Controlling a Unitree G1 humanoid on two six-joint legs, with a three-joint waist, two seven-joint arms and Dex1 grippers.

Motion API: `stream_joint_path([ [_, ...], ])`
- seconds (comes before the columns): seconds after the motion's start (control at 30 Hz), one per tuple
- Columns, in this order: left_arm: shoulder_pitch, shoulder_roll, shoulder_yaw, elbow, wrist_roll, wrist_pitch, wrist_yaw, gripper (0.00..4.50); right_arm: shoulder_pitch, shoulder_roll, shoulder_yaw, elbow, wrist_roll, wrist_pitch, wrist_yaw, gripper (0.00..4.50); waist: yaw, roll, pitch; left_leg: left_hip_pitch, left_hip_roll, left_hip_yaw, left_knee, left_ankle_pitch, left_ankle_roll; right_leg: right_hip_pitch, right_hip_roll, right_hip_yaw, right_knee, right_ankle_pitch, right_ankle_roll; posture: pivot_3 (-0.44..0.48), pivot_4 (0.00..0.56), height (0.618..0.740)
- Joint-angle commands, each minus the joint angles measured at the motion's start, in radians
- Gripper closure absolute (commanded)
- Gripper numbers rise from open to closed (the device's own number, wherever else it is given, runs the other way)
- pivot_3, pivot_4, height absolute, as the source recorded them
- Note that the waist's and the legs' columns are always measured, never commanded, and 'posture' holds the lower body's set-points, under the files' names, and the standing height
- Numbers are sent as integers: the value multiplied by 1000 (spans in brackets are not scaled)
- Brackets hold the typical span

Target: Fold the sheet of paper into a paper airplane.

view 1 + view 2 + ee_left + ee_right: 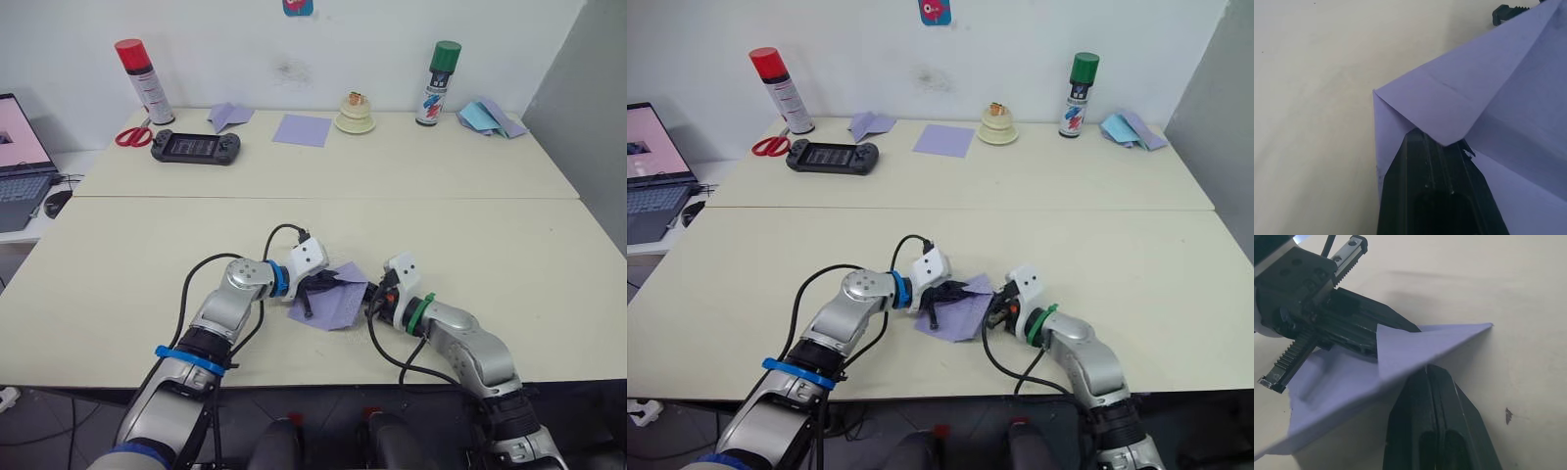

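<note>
A: Locate sheet of paper (338,299).
B: Near bench (509,255) edge. Left pincer (315,286) pinches it; right pincer (373,302) is shut empty against its fold.
A: Surroundings?
B: Game console (195,147), scissors (131,136), spray cans (437,82) well apart, rear.

Laptop (22,157) cut by the left edge; left fingertips (1420,142) hidden under a fold of the paper (336,299)

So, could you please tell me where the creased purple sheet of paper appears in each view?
Left eye: sheet of paper between both grippers.
Right eye: lower centre.
Left wrist: over the fingertip.
Right wrist: above the fingers.
Shared landmark: left gripper.
</note>
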Motion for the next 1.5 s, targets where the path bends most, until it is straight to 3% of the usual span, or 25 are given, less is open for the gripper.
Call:
stream_joint_path([
  [0.03, -13, 16, -14, 1, 12, -32, -31, 4490, -16, 10, 3, -15, 1, -19, -10, 4500, 0, 0, 0, 0, 0, 0, 0, 0, 0, 0, 0, 0, 0, 0, 0, 0, 150, 740],
  [0.43, -84, 63, 55, 48, -40, 90, -77, 4490, -13, 8, 16, -9, -10, -26, -14, 4500, -2, 0, 3, 0, 0, 0, 0, 0, 0, 0, 1, 0, 0, 0, 0, 0, 150, 740],
  [0.67, -137, 26, 124, 62, -120, 150, -79, 4490, -9, 3, 17, -1, -11, -33, -19, 4500, -1, -1, 6, -1, 0, -1, 0, 0, 0, -1, 0, -1, 0, 0, 0, 0, 150, 740],
  [0.83, -125, 1, 95, 10, -130, 178, -111, 4490, -9, 3, 16, -4, -11, -32, -23, 4500, -1, -1, 6, -1, 0, -1, 0, 0, 0, -1, 0, -1, 0, 0, 0, 0, 150, 740],
  [1.1, -89, 46, 17, 23, -57, 142, -140, 4490, -25, 22, -5, -20, 18, -32, -29, 4500, -1, -1, 6, -1, 0, -1, 0, 0, 0, -1, 0, 0, 0, 0, 0, 0, 150, 740],
  [1.5, -86, 29, 31, -11, -98, 184, -158, 4490, -75, 83, 5, 13, 12, -41, -51, 4500, -1, 0, 7, -2, 0, 0, 0, 0, 0, -1, 0, 0, 0, 0, 0, 0, 150, 740],
])
